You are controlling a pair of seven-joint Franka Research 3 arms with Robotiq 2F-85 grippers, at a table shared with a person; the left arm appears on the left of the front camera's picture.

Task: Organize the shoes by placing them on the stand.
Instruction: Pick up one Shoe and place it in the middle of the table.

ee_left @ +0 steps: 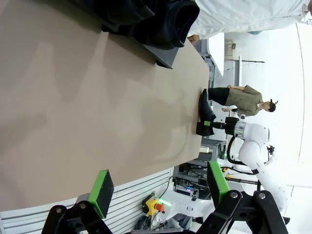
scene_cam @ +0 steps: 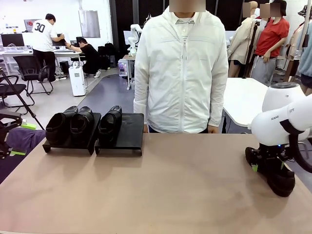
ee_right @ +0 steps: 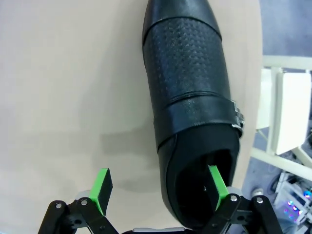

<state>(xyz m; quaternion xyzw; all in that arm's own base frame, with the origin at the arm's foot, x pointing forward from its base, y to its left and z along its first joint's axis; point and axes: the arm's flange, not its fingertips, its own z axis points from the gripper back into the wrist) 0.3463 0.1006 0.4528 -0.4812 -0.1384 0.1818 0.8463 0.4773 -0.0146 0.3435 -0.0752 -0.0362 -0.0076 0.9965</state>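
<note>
Front view, tabletop (scene_cam: 175, 190): smooth tan, matte.
Stand (scene_cam: 127, 132): two flat black trays, far left; three shoes (scene_cam: 73, 124) sit on it.
Loose shoe (ee_right: 192, 97): near right; I judge stiff, light, slippery leather; grip at heel collar.
Right end effector (ee_right: 161, 187): wide, one finger inside the opening.
Left end effector (ee_left: 161, 187): wide, empty.

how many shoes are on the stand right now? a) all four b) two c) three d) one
c: in the front view two shoes sit side by side on the left tray of the stand and one shoe sits on the right tray, while the fourth shoe is on the table by the right gripper.
</note>
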